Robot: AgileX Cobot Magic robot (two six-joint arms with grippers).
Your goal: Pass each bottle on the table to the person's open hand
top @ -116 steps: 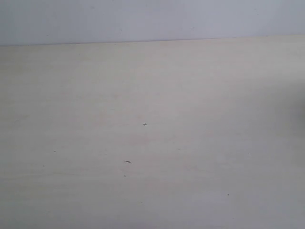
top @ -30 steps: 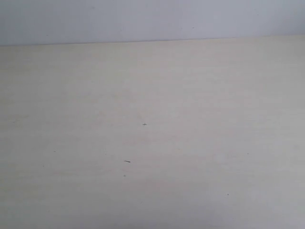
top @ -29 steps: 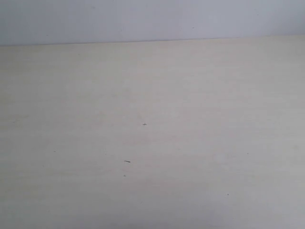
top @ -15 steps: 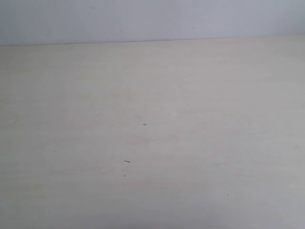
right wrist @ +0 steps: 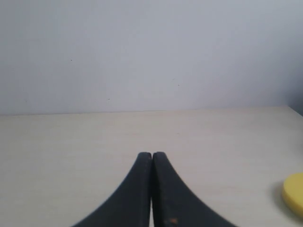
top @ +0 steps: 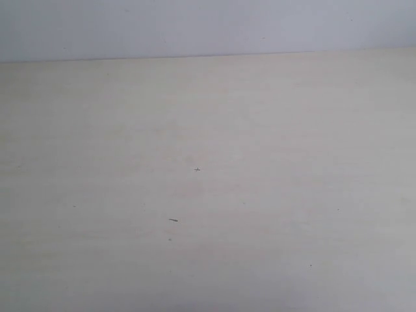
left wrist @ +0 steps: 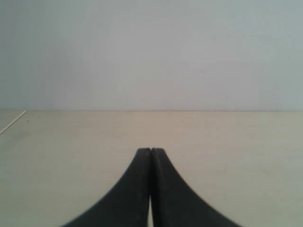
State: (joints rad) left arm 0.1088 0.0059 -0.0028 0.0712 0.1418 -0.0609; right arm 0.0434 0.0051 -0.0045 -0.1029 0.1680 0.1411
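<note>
Right wrist view: yellow round object (right wrist: 294, 194) on table (right wrist: 66, 142); right gripper (right wrist: 151, 155) closed.

Soft, even light washes the table (top: 273, 130) and wall (top: 195, 26) pale and low in contrast; the exterior view is hazy, faintly grainy, greyer toward its lower edge. Close to the wrist cameras, the left gripper (left wrist: 150, 151) and right gripper (right wrist: 152, 154) are black, soft-edged shapes; a faint shadow lies beside the blurred yellow object (right wrist: 294, 194).

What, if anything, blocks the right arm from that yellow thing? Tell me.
Likely nothing: only bare table lies between the shut right end effector and the yellow thing, which is cut off at the frame edge.
</note>
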